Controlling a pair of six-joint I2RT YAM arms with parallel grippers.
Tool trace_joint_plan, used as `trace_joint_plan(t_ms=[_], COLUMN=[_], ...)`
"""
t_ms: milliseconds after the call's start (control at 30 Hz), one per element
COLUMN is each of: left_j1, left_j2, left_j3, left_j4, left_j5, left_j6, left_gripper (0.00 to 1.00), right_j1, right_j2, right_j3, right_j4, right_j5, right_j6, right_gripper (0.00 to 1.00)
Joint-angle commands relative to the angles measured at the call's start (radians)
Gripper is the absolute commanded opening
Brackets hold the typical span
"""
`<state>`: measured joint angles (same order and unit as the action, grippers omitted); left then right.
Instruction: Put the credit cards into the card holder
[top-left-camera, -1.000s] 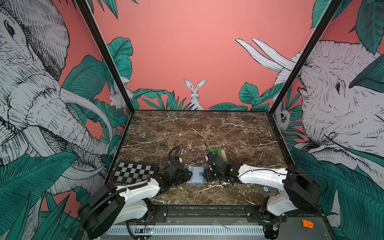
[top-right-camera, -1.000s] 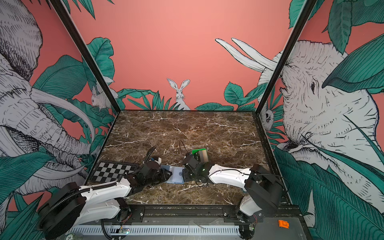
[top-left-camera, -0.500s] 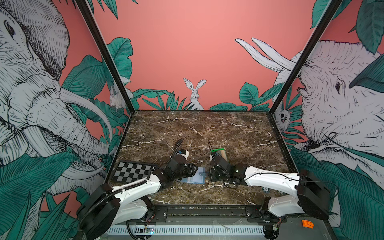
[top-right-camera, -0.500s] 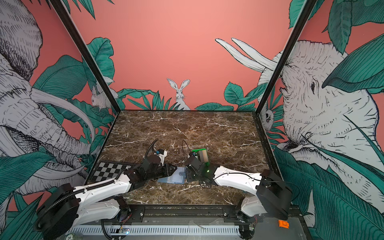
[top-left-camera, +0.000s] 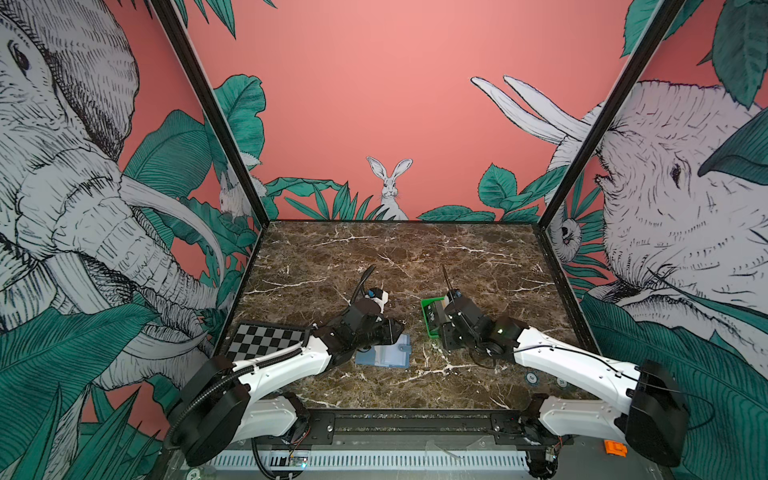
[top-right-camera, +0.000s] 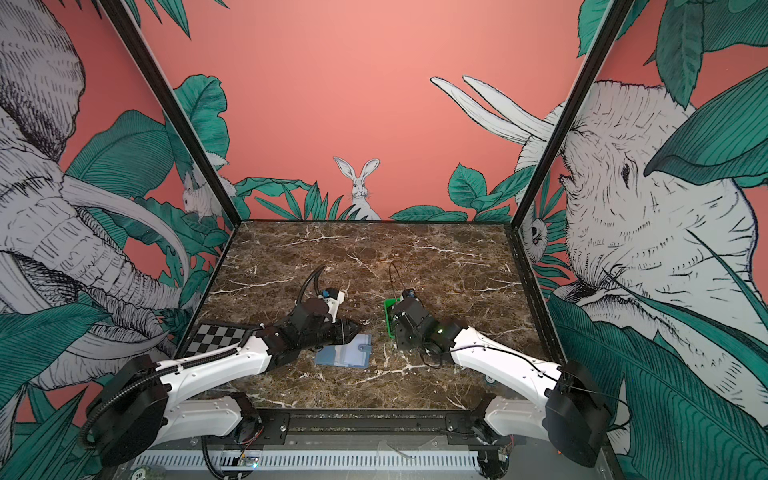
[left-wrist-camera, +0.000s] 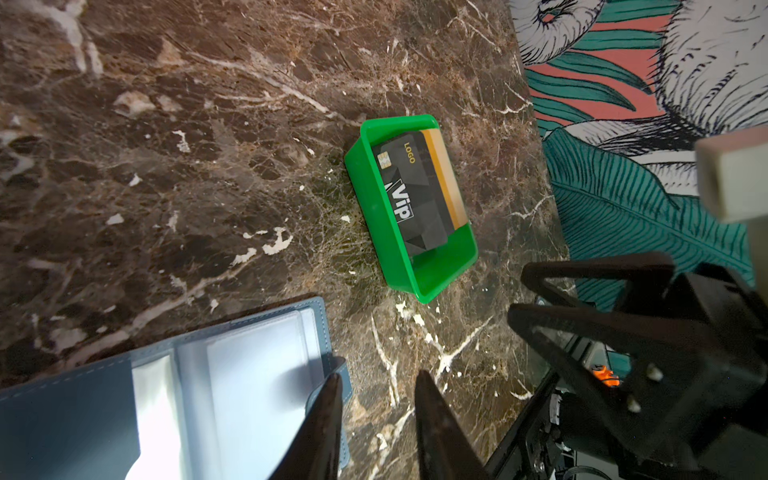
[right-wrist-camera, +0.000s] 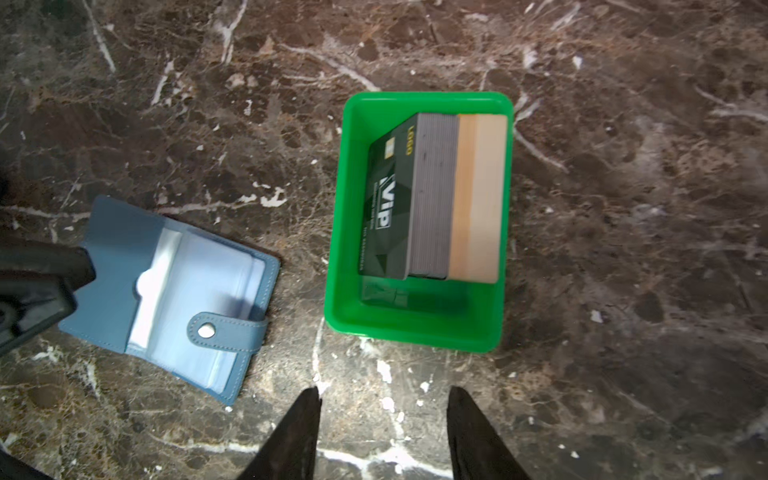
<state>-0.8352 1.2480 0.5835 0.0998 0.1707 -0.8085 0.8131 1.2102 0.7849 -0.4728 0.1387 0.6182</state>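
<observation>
Right jaws parted near credit cards (right-wrist-camera: 432, 199), left jaws over card holder (right-wrist-camera: 174, 291)

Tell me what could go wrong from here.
1. The cards stand packed on edge in the green tray; the open right gripper may pinch several at once or drag the tray.
2. The wallet lies open and unclamped, with the open left gripper only at its edge; it may slide when a card is pushed in.

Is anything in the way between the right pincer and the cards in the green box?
Only the green tray, by its low wall. The right pincer hangs open over the table just outside it, and the credit cards stand inside, uncovered from above.
</observation>
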Motion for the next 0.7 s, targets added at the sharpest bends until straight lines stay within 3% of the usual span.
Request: trace_joint_plan(t_ms=[0, 300, 667], left_j1=[-0.002, -0.003, -0.004], left_j2=[0.038, 0.203, 0.403], left_j3=[0.061, 0.200, 0.352], left_j4=[0.017, 0.015, 0.016], left_j5=[0.022, 0.052, 0.093], left_j6=[0.029, 0.039, 0.028], left_gripper=[0.32, 0.32, 0.30], right_j1=[-0.075, -0.241, -0.274], right_j2=[-0.015, 0.089, 0.293], right_j3=[0.029, 0.074, 0.152], right_j4=[-0.025, 0.040, 0.080], right_j5=[-0.046, -0.208, -0.254], right_j6=[-0.093, -0.197, -0.227], right_gripper=[0.52, 0.71, 0.80])
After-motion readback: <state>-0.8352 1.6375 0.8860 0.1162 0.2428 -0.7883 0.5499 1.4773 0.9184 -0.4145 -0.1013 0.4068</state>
